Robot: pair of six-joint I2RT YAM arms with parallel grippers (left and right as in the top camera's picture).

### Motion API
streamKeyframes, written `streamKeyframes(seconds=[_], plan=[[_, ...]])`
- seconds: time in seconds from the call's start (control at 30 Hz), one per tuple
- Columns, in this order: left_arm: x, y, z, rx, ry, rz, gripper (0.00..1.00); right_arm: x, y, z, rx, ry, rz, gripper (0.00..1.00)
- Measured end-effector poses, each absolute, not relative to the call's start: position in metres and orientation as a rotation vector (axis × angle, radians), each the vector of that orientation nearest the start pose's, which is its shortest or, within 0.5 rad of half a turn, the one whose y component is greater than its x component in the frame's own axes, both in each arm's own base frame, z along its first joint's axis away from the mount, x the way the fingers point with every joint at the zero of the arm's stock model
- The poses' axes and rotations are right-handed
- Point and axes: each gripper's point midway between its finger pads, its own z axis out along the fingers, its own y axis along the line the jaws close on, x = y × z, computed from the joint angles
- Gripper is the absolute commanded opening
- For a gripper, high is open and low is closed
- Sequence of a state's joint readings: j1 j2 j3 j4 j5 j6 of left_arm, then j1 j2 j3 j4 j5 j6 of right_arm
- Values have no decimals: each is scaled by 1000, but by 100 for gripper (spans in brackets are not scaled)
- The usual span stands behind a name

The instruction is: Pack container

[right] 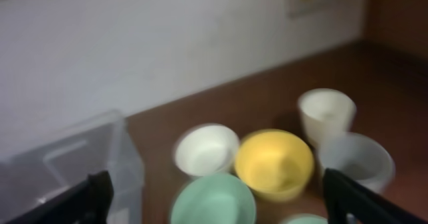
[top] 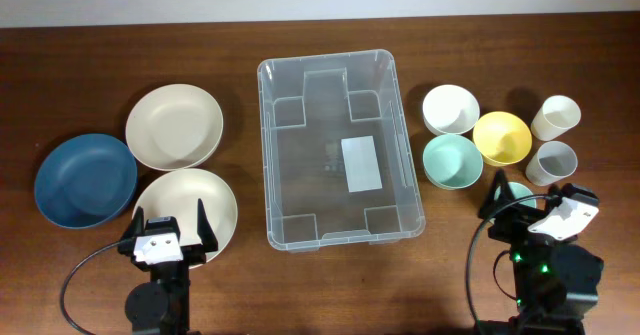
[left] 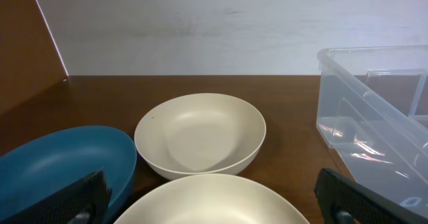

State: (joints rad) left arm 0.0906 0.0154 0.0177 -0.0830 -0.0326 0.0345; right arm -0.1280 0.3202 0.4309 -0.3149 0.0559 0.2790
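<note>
Clear container [top: 300, 175] sits mid-table, between plates [top: 174, 125] left and bowls [top: 502, 138] right. Left gripper [top: 170, 231] gapes empty above the near cream plate [top: 190, 197]; right gripper [top: 533, 197] gapes too, perhaps over a teal cup [top: 520, 189].

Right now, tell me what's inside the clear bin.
The clear bin holds no dishes. Only the white label on its base and its moulded corner ridges show. From overhead, nothing covers any part of the interior.
</note>
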Motion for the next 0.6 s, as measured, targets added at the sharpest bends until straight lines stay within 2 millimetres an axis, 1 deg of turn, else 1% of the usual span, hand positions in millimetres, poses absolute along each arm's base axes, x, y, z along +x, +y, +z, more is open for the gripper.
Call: streamKeyframes(seconds=[0.07,0.13,0.17,0.2,0.23,0.3,0.4,0.53,0.6], plan=[[244,28,158,-71,1651,122,100,238,-53,220,473,1802,-8,75],[244,28,158,-71,1651,122,100,233,-64,212,540,1848,-72,77],[244,28,158,-71,1651,122,100,232,-69,209,568,1862,-98,84],[244,28,158,-71,1651,122,100,232,-72,208,591,1872,-119,94],[244,28,158,-71,1651,122,100,232,-76,206,610,1881,-137,99],[244,28,158,-71,1651,122,100,232,-81,201,642,1898,-169,99],[244,28,158,-71,1651,122,100,234,-87,189,673,1947,-215,99],[244,28,158,-71,1652,122,100,240,-91,172,692,2017,-253,99],[244,28,158,-71,1652,122,100,243,-91,168,695,2029,-260,99]])
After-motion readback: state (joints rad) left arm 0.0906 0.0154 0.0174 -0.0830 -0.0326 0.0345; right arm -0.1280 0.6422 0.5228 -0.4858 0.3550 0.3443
